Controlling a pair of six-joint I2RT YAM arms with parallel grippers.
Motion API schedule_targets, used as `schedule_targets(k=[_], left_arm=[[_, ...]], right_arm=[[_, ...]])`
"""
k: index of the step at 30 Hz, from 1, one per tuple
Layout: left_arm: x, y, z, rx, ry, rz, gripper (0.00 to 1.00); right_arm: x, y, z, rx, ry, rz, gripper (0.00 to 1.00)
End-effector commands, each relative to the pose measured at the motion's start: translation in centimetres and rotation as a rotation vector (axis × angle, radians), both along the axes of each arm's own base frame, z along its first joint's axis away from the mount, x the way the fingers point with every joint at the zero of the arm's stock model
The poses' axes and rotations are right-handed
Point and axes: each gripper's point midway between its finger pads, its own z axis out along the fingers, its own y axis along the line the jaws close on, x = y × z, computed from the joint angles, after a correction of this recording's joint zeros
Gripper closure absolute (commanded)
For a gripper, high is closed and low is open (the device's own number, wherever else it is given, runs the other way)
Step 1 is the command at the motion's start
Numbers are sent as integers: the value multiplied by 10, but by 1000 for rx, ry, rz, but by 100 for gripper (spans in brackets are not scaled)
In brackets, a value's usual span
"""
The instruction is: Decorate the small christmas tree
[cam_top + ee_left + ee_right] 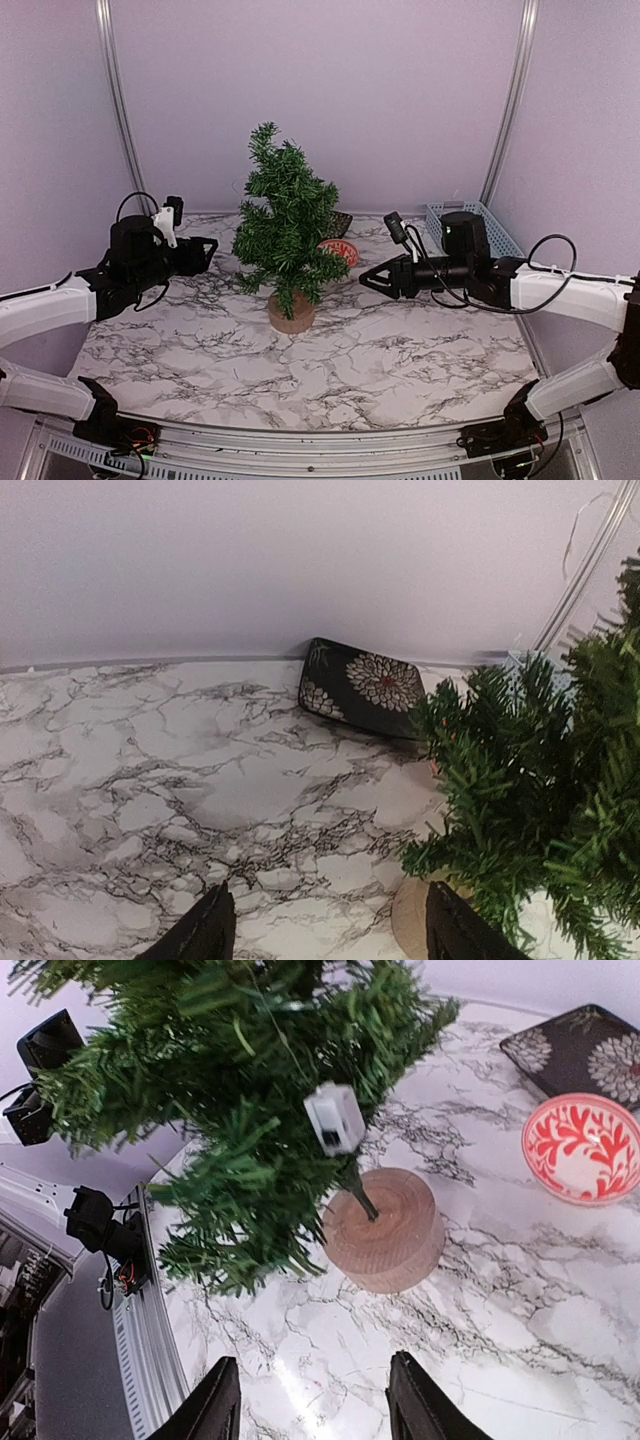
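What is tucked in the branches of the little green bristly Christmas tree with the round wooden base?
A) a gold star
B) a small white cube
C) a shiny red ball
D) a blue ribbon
B: the right wrist view shows a small white cube-shaped ornament sitting among the dark green bristly branches of the small christmas tree, just above its thin trunk.
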Motion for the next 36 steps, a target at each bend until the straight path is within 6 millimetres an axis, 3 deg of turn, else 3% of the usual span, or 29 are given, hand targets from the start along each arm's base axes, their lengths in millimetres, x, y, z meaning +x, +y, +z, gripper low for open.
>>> schedule_targets(k=[1,10,16,30,36], left_arm=[[-9,3,-14,-57,15,3,35],[-32,-13,-67,-129,138,-99,47],[-43,-43,-89,-125,192,-199,51],[-36,-99,-123,-175,256,-300,65],[-32,-118,-135,-203,277,-332,71]], right_arm=[[5,-3,-10,81,46,-57,51],[10,12,-69,98,177,-49,54],[15,34,-92,88,206,-18,57],[49,69,-126,129,260,3,65],[54,81,-138,124,279,18,69]])
